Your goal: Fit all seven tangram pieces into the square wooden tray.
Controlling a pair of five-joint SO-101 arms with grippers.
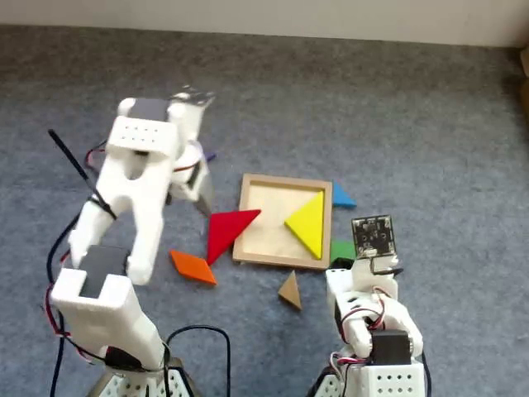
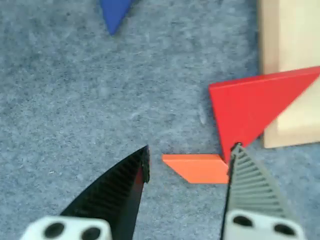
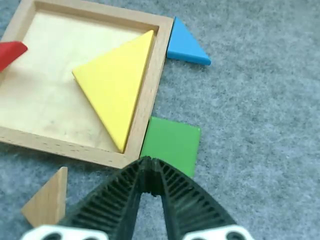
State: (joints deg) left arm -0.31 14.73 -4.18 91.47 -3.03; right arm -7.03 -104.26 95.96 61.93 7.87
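The square wooden tray (image 1: 246,222) holds a yellow triangle (image 1: 307,222) along its right side. A red triangle (image 1: 226,232) lies half over the tray's left rim. On the carpet are an orange parallelogram (image 1: 193,266), a wooden triangle (image 1: 289,291), a green square (image 1: 342,249) and a light-blue triangle (image 1: 343,198). My left gripper (image 2: 190,150) is open above the carpet, just over the orange parallelogram (image 2: 197,168) and the red triangle's (image 2: 252,107) corner. My right gripper (image 3: 150,164) is shut, hovering at the green square's (image 3: 172,142) near edge, beside the tray (image 3: 156,70).
A dark blue piece (image 2: 116,11) lies on the carpet beyond the left gripper, mostly hidden behind the left arm in the high view. Grey carpet covers the whole work area. Open carpet stretches behind and to the right of the tray.
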